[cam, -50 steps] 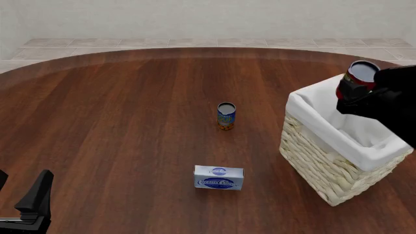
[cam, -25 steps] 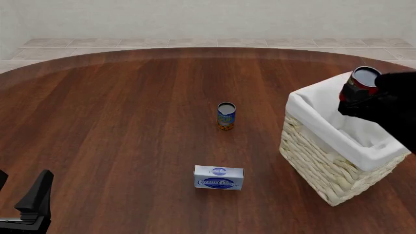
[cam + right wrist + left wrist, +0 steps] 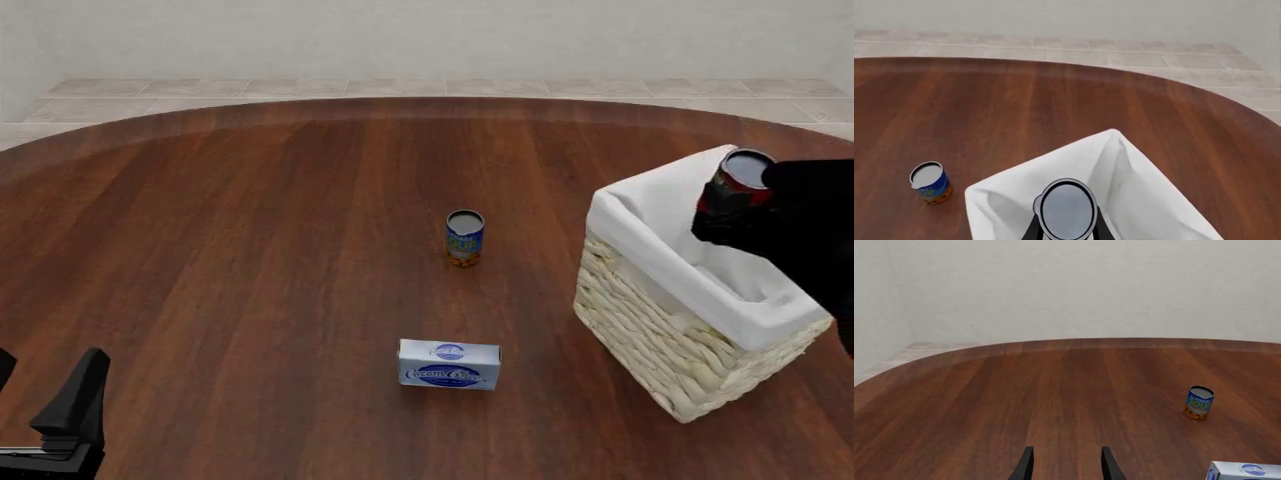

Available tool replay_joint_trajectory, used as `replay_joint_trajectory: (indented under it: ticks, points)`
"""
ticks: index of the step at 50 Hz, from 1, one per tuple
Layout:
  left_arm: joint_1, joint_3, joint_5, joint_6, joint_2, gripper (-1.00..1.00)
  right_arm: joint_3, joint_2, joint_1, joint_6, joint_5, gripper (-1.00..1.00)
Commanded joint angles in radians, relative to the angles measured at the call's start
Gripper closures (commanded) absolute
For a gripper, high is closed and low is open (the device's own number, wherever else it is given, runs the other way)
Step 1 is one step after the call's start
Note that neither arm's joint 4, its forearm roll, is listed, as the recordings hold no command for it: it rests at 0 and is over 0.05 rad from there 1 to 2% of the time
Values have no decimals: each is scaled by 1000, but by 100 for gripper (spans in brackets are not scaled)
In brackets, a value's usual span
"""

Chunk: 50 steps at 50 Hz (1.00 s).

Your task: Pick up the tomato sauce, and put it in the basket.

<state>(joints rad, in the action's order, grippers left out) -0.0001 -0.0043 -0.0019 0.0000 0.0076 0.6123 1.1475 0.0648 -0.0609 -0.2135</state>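
Note:
The tomato sauce can (image 3: pixel 738 178), red with a grey metal top, is held upright in my right gripper (image 3: pixel 727 205) over the open top of the basket (image 3: pixel 667 330). In the right wrist view the can's grey top (image 3: pixel 1066 209) sits between the fingers, above the basket's white cloth lining (image 3: pixel 1121 170). The basket is pale woven wicker and stands at the table's right side. My left gripper (image 3: pixel 1065 465) is open and empty, low at the near left of the table (image 3: pixel 60 425).
A blue-and-orange can (image 3: pixel 465 238) stands upright mid-table, also in the left wrist view (image 3: pixel 1199 403) and the right wrist view (image 3: pixel 929 182). A blue-white box (image 3: pixel 450 364) lies nearer the front. The round wooden table's far edge meets a tiled floor.
My right gripper has lowered the tomato sauce can toward the basket's opening and drifted slightly right. The left arm has not moved.

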Motion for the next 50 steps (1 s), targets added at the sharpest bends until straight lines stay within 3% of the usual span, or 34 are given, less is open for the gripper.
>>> replay_joint_trajectory:
  ticks: [1, 27, 50]
  points:
    - [0, 0, 0, 0, 0, -100, 7, 39, 12, 18, -26, 100]
    - [0, 0, 0, 0, 0, -100, 53, 126, 37, 13, -47, 100]
    - [0, 0, 0, 0, 0, -100, 25, 187, 52, 28, -104, 100]
